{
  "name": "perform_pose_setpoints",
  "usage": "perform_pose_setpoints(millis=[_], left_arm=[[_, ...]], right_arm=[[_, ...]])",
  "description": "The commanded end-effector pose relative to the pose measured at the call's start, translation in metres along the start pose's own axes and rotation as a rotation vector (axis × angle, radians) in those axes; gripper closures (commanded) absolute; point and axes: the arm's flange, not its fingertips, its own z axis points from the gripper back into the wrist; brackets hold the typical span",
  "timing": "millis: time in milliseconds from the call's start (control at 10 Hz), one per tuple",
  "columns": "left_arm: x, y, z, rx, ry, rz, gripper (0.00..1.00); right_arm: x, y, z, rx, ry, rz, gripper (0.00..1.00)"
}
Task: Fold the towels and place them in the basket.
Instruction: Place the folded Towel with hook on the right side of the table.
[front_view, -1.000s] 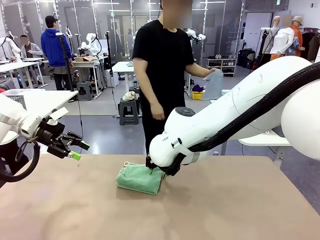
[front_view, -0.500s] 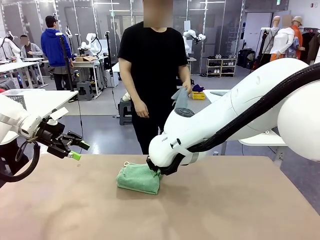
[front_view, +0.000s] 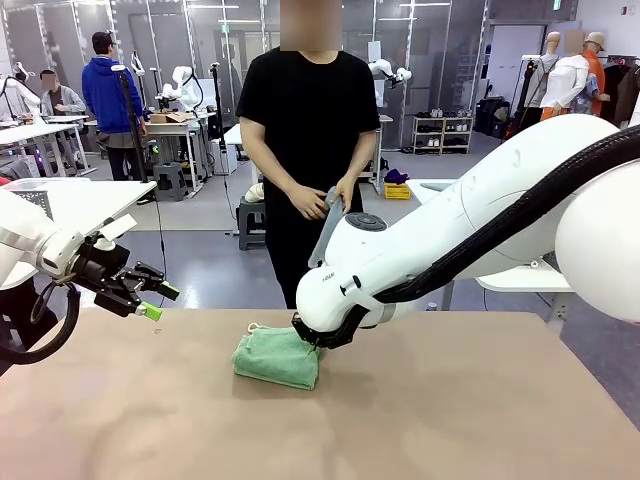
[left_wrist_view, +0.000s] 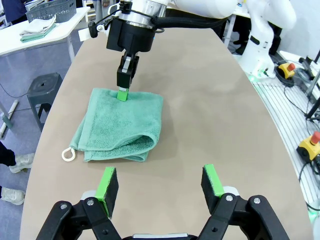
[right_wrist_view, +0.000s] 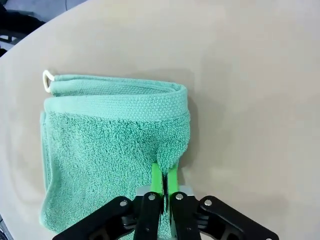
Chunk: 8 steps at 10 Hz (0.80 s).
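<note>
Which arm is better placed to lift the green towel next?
Right. The right end effector is pinched shut on the green towel; the left end effector hangs open, apart from it.

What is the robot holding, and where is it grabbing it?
The right gripper pinches the green towel at one edge; the left gripper holds nothing.

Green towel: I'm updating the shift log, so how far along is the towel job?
Done: the green towel lies folded on the table. In hand: the right gripper is shut on its edge; the left gripper hangs open, apart. The person holds the pale blue-grey towel. Left: folding that one and stowing both.
</note>
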Motion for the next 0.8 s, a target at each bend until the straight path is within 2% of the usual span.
perform_pose_setpoints(millis=[0,200,300,400,500,700], left_arm=[[0.0,0.0,0.001,-0.005,0.002,-0.017,0.15],[0.0,0.0,0.001,-0.005,0.002,-0.017,0.15],[0.0,0.0,0.001,-0.005,0.002,-0.017,0.15],[0.0,0.0,0.001,-0.005,0.002,-0.017,0.15],[0.0,0.0,0.001,-0.005,0.002,-0.017,0.15],[0.0,0.0,0.001,-0.005,0.002,-0.017,0.15]], right_arm=[[0.0,0.0,-0.001,0.009,-0.002,-0.013,1.0],[0.0,0.0,-0.001,0.009,-0.002,-0.013,1.0],[0.0,0.0,0.0,0.001,0.001,-0.003,0.95],[0.0,-0.012,0.004,-0.102,-0.062,0.097,0.96],[0.002,-0.035,0.012,-0.169,-0.049,0.215,0.96],[0.021,-0.108,0.035,-0.214,-0.08,0.3,0.96]])
